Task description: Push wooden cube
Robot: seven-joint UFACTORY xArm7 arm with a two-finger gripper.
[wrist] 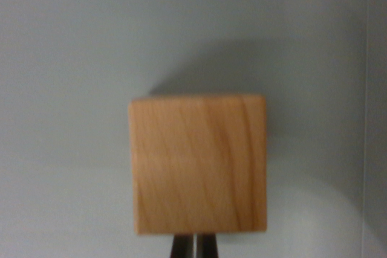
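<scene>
The largest thing in the wrist view is the pale grey surface (pixel 72 58), which fills the whole picture behind everything else. It is plain and a little blurred. Near the wrist view's right edge a thin vertical line (pixel 365 119) runs down this surface, maybe a seam or an edge; I cannot tell which.

Next in size is the wooden cube (pixel 198 164). It lies directly ahead of the gripper, in the centre of the view and slightly below the middle. Its face is light brown with darker grain lines that run mostly from top to bottom. A soft shadow (pixel 242 67) falls on the surface beyond the cube, on the far side from the tool and a little toward the wrist view's right.

The smallest thing is the gripper (pixel 193 247), of which only the two dark fingertips show at the bottom edge. They stand close together with only a thin bright gap between them, so the tool looks closed and holds nothing. The tips reach up to the near edge of the cube; whether they touch it is not clear.
</scene>
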